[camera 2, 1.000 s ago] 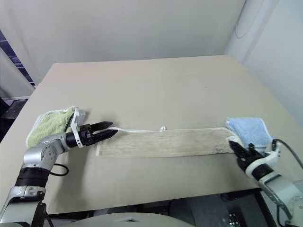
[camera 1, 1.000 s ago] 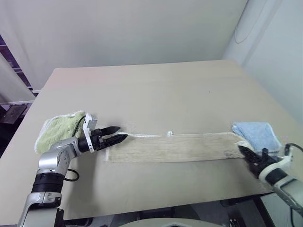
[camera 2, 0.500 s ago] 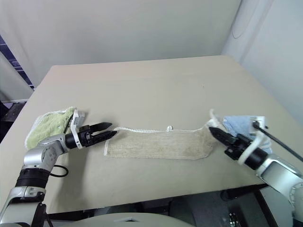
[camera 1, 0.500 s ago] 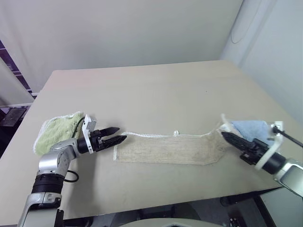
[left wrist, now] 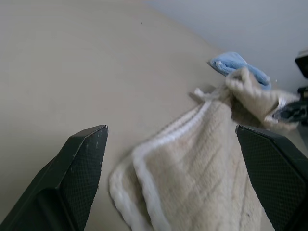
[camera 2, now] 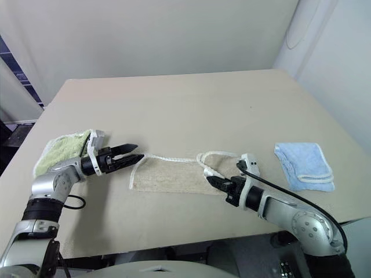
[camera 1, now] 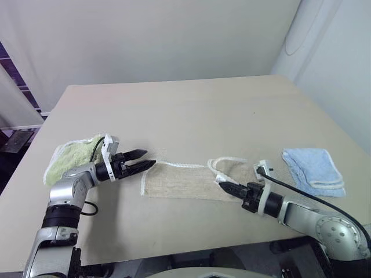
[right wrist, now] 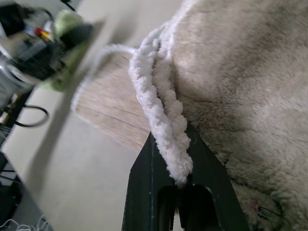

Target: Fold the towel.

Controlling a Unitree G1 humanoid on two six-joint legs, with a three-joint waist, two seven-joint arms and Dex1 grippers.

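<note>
Towel [camera 1: 191, 180] edge pinched in right jaws, left jaws beside

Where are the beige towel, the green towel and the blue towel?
beige towel [camera 1: 179, 180], left eye view, flat middle part.
green towel [camera 1: 69, 159], left eye view, its top.
blue towel [camera 1: 313, 165], left eye view, its middle.

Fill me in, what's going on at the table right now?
The robot is partway through folding the beige towel. Its right hand is shut on the towel's corded edge and has carried that end across from near the blue towel, so it now doubles over the middle. The left hand hovers open at the towel's other end, beside the green towel, gripping nothing.
</note>
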